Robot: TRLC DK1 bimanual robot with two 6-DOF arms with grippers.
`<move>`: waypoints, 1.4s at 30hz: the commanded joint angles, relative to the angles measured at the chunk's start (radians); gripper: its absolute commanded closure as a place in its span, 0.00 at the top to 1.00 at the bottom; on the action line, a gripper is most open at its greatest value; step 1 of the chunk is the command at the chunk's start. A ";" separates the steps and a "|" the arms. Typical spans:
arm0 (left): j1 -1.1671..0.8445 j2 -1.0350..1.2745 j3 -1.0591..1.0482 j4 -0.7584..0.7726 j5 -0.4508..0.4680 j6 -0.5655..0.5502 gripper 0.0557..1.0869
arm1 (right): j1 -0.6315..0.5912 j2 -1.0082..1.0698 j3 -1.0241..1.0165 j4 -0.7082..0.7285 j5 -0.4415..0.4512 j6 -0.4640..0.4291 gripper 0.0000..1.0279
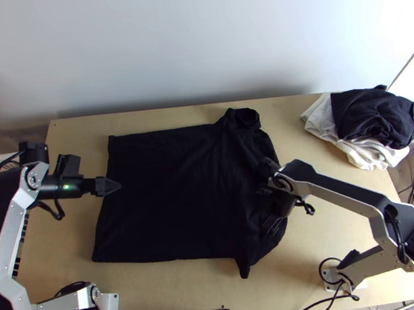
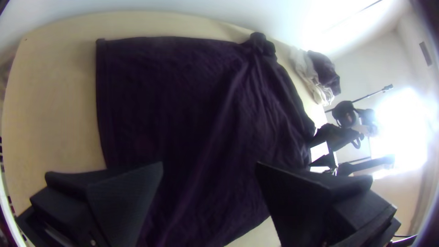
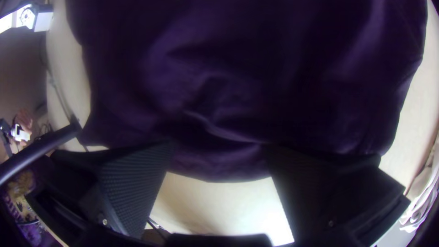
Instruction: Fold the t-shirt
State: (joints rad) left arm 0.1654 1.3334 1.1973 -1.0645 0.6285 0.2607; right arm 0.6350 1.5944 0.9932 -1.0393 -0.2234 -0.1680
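Observation:
The black t-shirt [image 1: 170, 194] lies mostly flat on the table, its straight hem at the left and its right part wrinkled, with a bunched piece at the upper right. In the top view my left gripper [image 1: 108, 186] is over the hem side; my right gripper [image 1: 284, 201] is over the shirt's right edge. The left wrist view has the left gripper [image 2: 210, 165] open above the shirt [image 2: 183, 100], nothing between its fingers. Seen from the right wrist, the right gripper [image 3: 219, 151] stands open at the shirt's rounded edge [image 3: 215, 171], gripping no cloth.
A heap of black and white cloth [image 1: 369, 120] lies at the table's far right corner. Bare wood of the table [image 1: 180, 294] shows along the near edge and at the left. A white wall rises behind. Cables run along the near edge.

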 commanded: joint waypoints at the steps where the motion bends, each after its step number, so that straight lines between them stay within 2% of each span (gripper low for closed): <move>1: -0.061 0.050 0.051 0.047 0.004 -0.057 0.95 | 0.011 0.050 -0.034 0.030 0.048 0.010 0.70; 6: -0.073 0.070 0.050 0.066 0.004 -0.069 0.95 | 0.019 0.052 -0.074 -0.019 0.081 0.004 0.52; 13: -0.078 0.084 0.045 0.075 0.004 -0.069 0.95 | 0.038 0.035 -0.097 -0.123 0.087 -0.031 0.15; 14: -0.078 0.085 0.045 0.075 0.002 -0.067 0.95 | 0.043 0.032 -0.097 -0.137 0.087 -0.036 0.12; 17: -0.078 0.087 0.045 0.077 0.004 -0.066 0.95 | 0.057 0.026 -0.097 -0.179 0.087 -0.050 0.12; 19: -0.078 0.087 0.045 0.077 0.002 -0.066 0.95 | 0.057 0.022 -0.099 -0.199 0.087 -0.054 0.16; 20: -0.078 0.087 0.045 0.077 0.004 -0.066 0.95 | 0.055 0.016 -0.094 -0.199 0.088 -0.054 0.25; 21: -0.078 0.087 0.044 0.077 0.004 -0.066 0.95 | 0.043 0.009 -0.085 -0.199 0.088 -0.054 0.36; 22: -0.078 0.087 0.044 0.077 0.002 -0.066 0.95 | 0.020 -0.001 -0.065 -0.197 0.088 -0.054 0.51; 23: -0.078 0.087 0.042 0.078 0.004 -0.066 0.95 | -0.008 -0.013 -0.038 -0.197 0.088 -0.054 0.73; 24: -0.076 0.087 0.041 0.083 0.002 -0.066 0.95 | -0.032 -0.027 -0.008 -0.197 0.088 -0.054 0.89; 25: -0.076 0.087 0.036 0.086 0.002 -0.064 0.95 | -0.051 -0.037 0.022 -0.197 0.088 -0.057 0.96; 28: -0.073 0.099 0.036 0.112 0.002 -0.069 0.95 | -0.087 -0.057 0.111 -0.232 0.087 -0.071 0.96; 34: -0.052 0.202 0.094 0.291 -0.069 -0.186 0.95 | -0.115 -0.091 0.286 -0.315 0.064 -0.064 0.96; 39: -0.052 0.348 0.189 0.434 -0.185 -0.229 0.95 | -0.124 -0.080 0.412 -0.321 0.058 -0.056 0.96; 42: -0.058 0.449 0.265 0.462 -0.234 -0.230 0.95 | -0.129 -0.056 0.464 -0.320 0.056 -0.045 0.96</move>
State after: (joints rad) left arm 0.1085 1.6081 1.3411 -0.7158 0.4969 0.0666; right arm 0.5251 1.5188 1.3151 -1.3483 -0.1577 -0.2283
